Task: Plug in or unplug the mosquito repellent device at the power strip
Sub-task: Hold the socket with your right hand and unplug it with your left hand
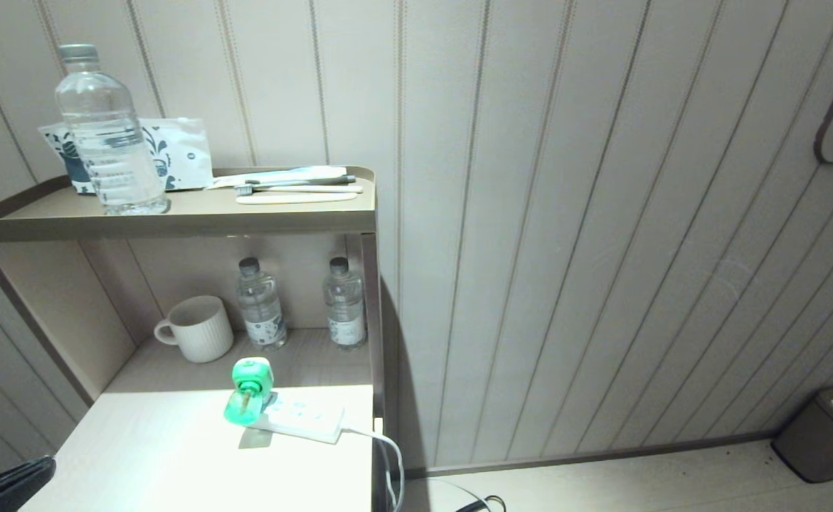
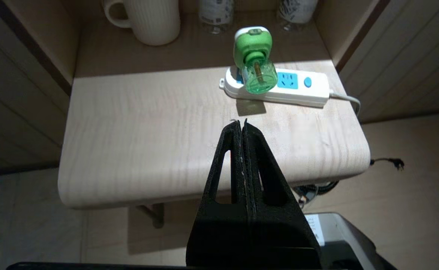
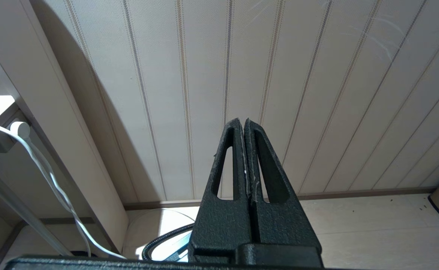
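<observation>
The panelled wall (image 1: 601,213) is filling most of the head view, and at nine o'clock against it a brown shelf unit (image 1: 174,220) is standing, its top tray carrying a large water bottle (image 1: 107,135), a printed packet (image 1: 181,153) and a toothbrush set (image 1: 295,186). Below, the pale wooden tabletop (image 1: 160,455) is lying half in bright light, with a ribbed white mug (image 1: 199,328) and two small water bottles (image 1: 261,304) standing in the shaded back of the niche at twelve o'clock from the task's things. The power strip (image 2: 309,93) is lying flat near the table's right edge, its long axis running roughly from nine to three o'clock in the left wrist view, with its white cord (image 2: 348,99) leaving at the three o'clock end. The mosquito repellent device (image 2: 255,62) is sitting plugged into the strip's nine o'clock end, cap against the sockets and the translucent green bottle tilting out toward six o'clock, toward the camera. The left gripper (image 2: 242,123) is hovering over the table's near edge at six o'clock from the device, well apart from it, its two black fingers (image 2: 228,150) pressed fully together and holding nothing. The right gripper (image 3: 241,122) is hanging parked beside the shelf, facing the wall, also closed and empty.
</observation>
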Controlling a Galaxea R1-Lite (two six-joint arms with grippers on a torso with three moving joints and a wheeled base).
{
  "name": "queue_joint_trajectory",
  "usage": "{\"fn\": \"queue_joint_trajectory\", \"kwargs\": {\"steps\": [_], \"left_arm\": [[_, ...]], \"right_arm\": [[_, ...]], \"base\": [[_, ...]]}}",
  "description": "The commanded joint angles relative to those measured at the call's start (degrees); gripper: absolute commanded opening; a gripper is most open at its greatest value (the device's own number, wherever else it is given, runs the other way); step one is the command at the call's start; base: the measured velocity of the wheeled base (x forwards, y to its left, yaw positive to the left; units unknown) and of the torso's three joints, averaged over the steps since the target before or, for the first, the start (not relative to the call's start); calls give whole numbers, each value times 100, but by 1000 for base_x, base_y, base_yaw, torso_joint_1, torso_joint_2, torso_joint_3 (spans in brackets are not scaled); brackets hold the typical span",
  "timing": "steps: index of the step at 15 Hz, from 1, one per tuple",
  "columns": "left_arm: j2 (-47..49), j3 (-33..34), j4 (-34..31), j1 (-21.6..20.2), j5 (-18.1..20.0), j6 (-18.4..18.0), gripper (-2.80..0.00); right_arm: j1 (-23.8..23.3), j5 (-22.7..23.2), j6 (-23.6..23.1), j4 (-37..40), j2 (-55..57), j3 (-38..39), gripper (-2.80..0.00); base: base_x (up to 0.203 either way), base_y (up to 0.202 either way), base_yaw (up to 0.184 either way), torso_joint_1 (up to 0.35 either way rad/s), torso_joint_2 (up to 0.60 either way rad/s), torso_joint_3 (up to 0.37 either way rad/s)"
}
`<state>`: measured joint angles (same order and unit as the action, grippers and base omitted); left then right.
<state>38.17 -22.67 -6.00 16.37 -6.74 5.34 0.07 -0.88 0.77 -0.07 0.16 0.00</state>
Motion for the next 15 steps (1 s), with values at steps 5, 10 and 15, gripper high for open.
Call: {"fn": "queue_joint_trajectory", "kwargs": {"steps": [5, 10, 15], "left_arm": [[-1504, 583, 35, -49, -354, 158, -280], [-2219, 1211, -33, -870, -1186, 178, -280], [-2229, 1405, 244, -1072, -1284, 182, -280]], "right_arm": [[1, 0, 2, -1, 2, 0, -280], [10, 0, 2, -10, -7, 0, -280], [10, 0, 2, -10, 2, 0, -280]], "base": [[0, 0, 0, 0, 0, 0], [0, 0, 0, 0, 0, 0], [0, 0, 0, 0, 0, 0]]}}
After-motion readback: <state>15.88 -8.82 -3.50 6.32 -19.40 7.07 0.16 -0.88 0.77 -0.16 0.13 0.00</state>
